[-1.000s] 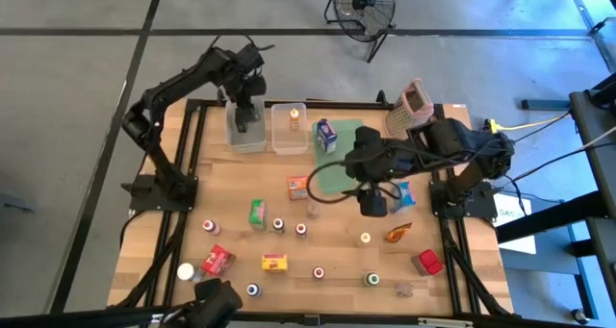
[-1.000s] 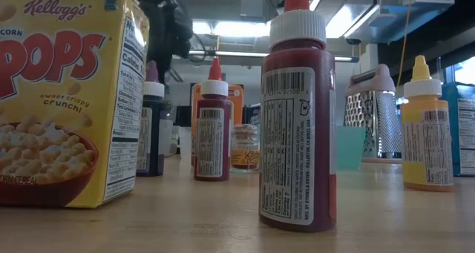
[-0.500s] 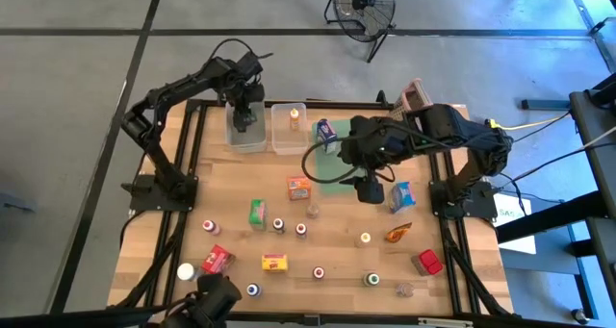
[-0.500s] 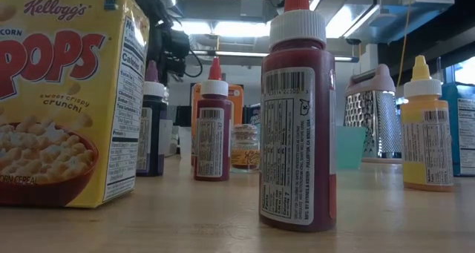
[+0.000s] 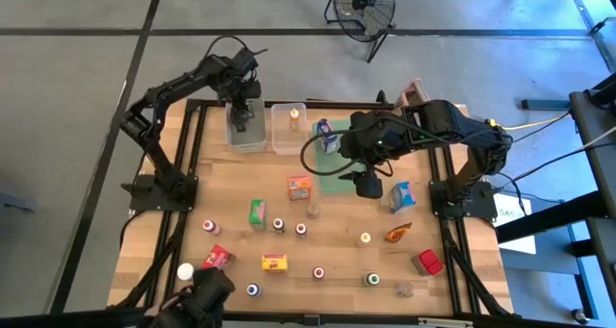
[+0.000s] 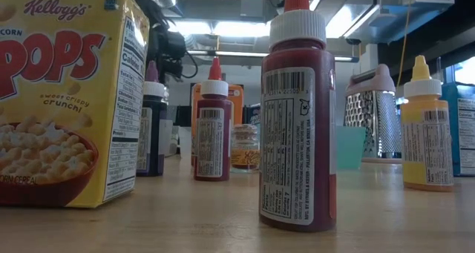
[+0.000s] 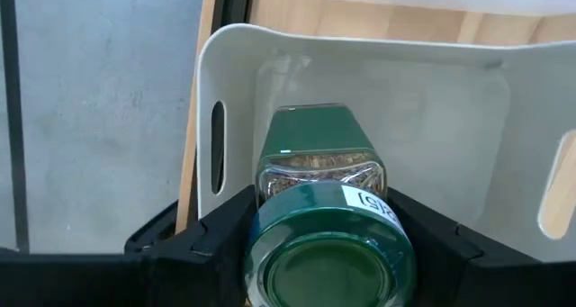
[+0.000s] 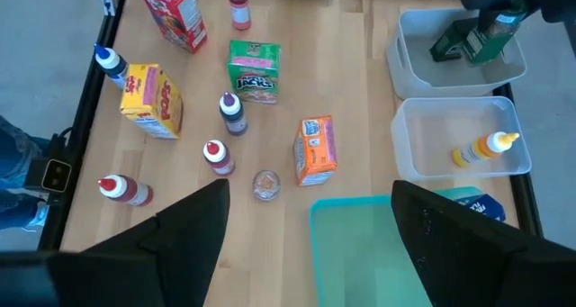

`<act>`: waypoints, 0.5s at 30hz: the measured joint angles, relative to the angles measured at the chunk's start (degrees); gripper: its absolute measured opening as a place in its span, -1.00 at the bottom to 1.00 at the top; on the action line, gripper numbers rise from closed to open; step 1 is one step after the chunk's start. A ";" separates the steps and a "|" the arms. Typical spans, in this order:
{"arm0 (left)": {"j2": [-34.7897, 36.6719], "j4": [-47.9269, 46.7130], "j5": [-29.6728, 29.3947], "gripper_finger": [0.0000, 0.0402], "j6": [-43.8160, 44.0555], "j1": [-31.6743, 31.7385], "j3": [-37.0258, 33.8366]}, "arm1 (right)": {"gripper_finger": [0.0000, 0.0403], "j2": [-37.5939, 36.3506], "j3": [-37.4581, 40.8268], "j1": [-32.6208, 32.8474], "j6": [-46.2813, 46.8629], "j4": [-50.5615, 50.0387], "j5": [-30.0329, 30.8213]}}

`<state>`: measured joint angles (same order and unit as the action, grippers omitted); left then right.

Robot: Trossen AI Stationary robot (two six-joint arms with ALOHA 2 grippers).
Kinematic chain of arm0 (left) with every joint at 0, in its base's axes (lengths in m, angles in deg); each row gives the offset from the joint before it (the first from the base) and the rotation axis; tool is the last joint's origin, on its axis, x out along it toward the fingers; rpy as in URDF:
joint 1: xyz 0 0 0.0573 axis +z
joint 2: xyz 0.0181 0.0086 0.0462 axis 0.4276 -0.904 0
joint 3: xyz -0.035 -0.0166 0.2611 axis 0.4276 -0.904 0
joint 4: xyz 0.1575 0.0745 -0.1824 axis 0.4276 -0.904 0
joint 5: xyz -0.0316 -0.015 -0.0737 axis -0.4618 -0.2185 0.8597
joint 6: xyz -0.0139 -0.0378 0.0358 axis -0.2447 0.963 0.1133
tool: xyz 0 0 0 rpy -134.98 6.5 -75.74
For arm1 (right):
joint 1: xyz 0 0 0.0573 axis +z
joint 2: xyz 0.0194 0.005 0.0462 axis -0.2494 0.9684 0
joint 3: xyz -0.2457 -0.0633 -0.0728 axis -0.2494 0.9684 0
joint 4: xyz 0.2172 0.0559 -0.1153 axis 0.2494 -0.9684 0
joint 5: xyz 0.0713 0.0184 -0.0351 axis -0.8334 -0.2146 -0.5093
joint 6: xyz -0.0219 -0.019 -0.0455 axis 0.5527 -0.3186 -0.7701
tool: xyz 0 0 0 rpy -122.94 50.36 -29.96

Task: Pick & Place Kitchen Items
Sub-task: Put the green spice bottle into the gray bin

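My left gripper reaches down into the left clear bin at the table's far edge, shut on a green-capped spice jar. My right gripper hangs open above the flat green tray, holding nothing. Several small cartons, among them an orange one and a green one, stand upright on the wood, as do the little bottles. A yellow bottle stands in the second bin. My left gripper pinches the spice jar just below its green cap, one finger on either side. The fingers come from above, pointing steeply down, along the jar. The jar hangs bottom-down inside the bin; whether its bottom touches the bin floor I cannot tell.
A box grater stands at the far right corner, a blue carton beside the tray. In the low view a cereal box and a red bottle stand close. Black frame rails run along both sides.
My left gripper has sunk lower into the left bin with the jar, still shut on it. My right gripper has drifted a little toward the table's far edge above the green tray, staying open.
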<state>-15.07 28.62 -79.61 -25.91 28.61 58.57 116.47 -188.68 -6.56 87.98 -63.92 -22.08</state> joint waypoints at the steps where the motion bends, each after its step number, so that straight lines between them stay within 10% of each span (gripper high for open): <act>1: 0.00 0.00 -0.03 -0.01 -0.03 0.19 0.00 | 0.54 0.00 0.00 0.00 -0.02 0.00 0.00; 15: 0.00 -0.70 -0.09 -0.01 -4.40 1.71 0.00 | 0.54 0.02 0.00 -0.70 -1.03 -0.18 -0.15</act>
<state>-15.07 27.92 -79.69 -30.31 30.32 58.57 116.49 -188.68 -7.26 86.95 -64.09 -22.24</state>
